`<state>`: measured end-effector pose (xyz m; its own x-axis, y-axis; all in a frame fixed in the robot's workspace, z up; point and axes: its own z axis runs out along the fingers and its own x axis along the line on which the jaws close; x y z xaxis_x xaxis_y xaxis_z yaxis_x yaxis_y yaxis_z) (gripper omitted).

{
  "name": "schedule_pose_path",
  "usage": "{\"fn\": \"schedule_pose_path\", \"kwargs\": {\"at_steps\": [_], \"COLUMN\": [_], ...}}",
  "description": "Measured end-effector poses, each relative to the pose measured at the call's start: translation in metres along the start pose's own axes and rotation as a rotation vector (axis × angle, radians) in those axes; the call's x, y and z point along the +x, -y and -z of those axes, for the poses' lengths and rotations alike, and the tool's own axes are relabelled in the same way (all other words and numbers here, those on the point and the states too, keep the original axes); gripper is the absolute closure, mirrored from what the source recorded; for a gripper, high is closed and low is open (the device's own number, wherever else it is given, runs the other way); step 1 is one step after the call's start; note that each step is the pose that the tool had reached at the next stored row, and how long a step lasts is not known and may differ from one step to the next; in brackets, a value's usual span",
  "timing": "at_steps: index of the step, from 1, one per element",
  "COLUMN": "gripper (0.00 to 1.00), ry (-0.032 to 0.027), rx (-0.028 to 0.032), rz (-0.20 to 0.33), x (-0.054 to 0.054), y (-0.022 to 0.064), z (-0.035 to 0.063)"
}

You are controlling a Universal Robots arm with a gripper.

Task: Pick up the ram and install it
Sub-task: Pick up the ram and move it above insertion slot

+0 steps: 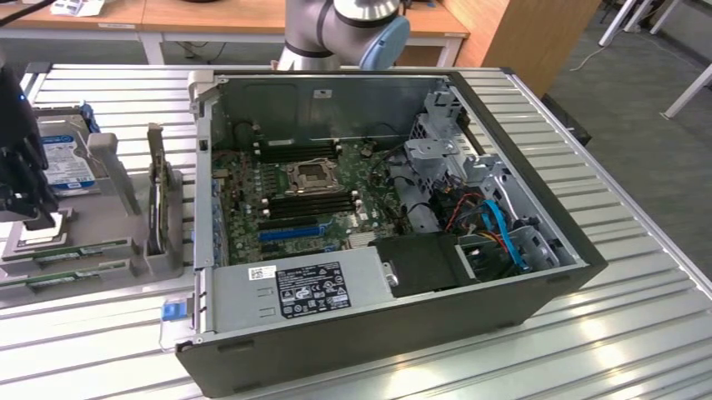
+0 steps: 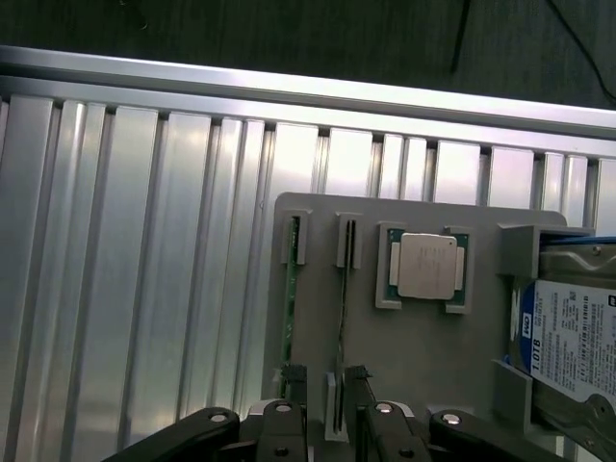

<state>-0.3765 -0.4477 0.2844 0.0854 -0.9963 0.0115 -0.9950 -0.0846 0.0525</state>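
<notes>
**Claw part open above the parts holder, ram not yet gripped**

Claw: fingers part open, nothing between them. It hangs over the grey parts holder, which sits on the ribbed tabletop.

Ram: green stick standing on edge in a slot of the holder, thin edge up. A second stick stands in the neighbouring slot, parallel to the first and just beside it, with only a dark thin edge showing. Both are seated in the holder. Neither is lifted.

Key relation: both sticks run lengthwise straight out from under the claw toward the holder's far edge. The two fingers sit to either side of that line, so closing would pinch across the thin dimension, not along the length. Alignment note: the green ram lines up with one fingertip and not with the middle of the gap. The second stick lies inside the gap. Judgement: the claw looks better centred on the second stick than on the green one. The claw hangs several centimetres above them.

Nearby on the holder: a processor chip and a hard drive, both clear of the fingers.

The open computer case lies well apart, toward the exterior view's right.
</notes>
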Motion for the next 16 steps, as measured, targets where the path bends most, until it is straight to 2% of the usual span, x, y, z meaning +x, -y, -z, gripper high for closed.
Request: {"fn": "schedule_pose_path", "kwargs": {"at_steps": [5, 11, 16], "gripper": [0.7, 0.7, 0.7], "ry": [0.0, 0.0001, 0.0], "rx": [0.0001, 0.0001, 0.0001], "rz": [0.0, 0.0, 0.0], "x": [0.0065, 0.0066, 0.0071], "y": [-0.0008, -0.0009, -0.0005], "z": [-0.0002, -0.0005, -0.0082]}}
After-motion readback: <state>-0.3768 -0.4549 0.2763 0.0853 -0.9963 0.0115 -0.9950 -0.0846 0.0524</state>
